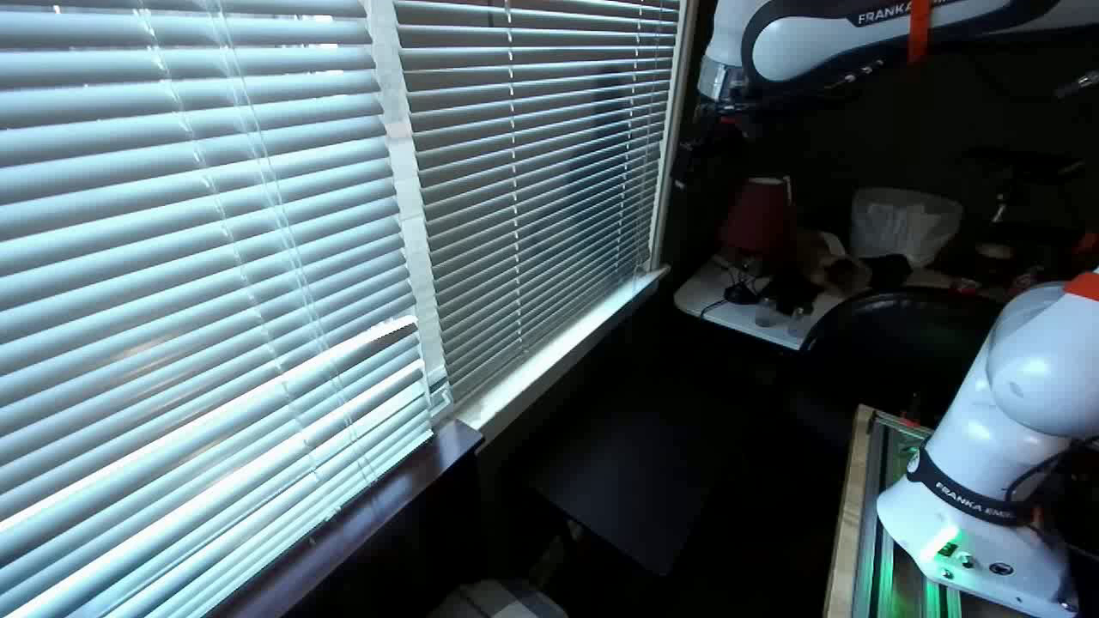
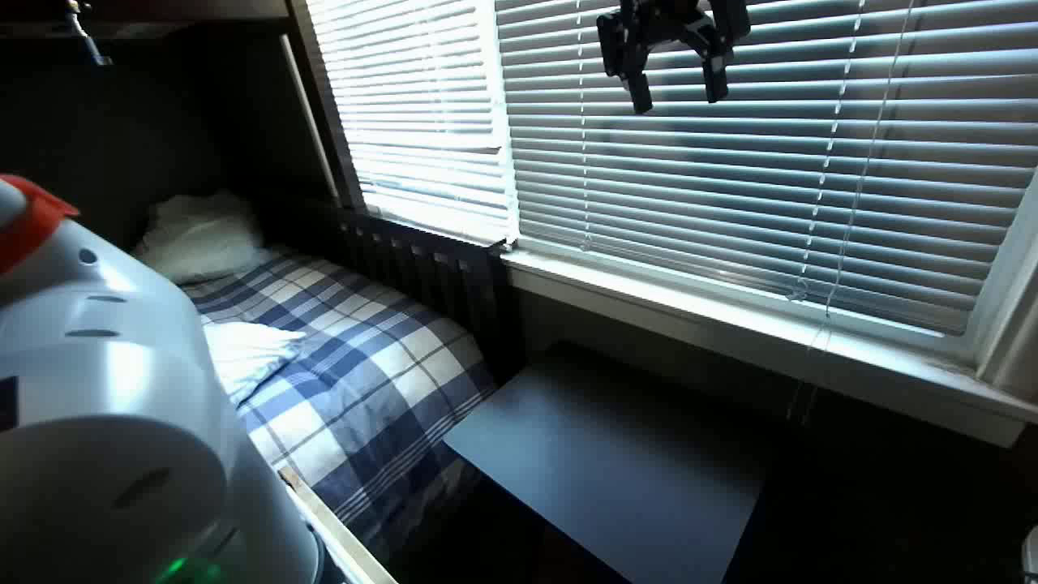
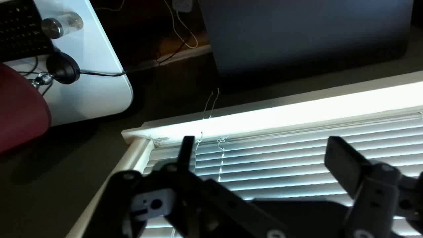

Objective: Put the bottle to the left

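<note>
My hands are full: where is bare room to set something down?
The dark tabletop shows room where lit, beside the plaid bedspread and below the windowsill; its shadowed end can't be judged. The white table shows room at its corner, beside the lamp cord; red lampshade and keyboard crowd it further in.

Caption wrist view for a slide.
Open, empty hand in front of window blinds; red lampshade at left, dark tabletop at top right.
</note>
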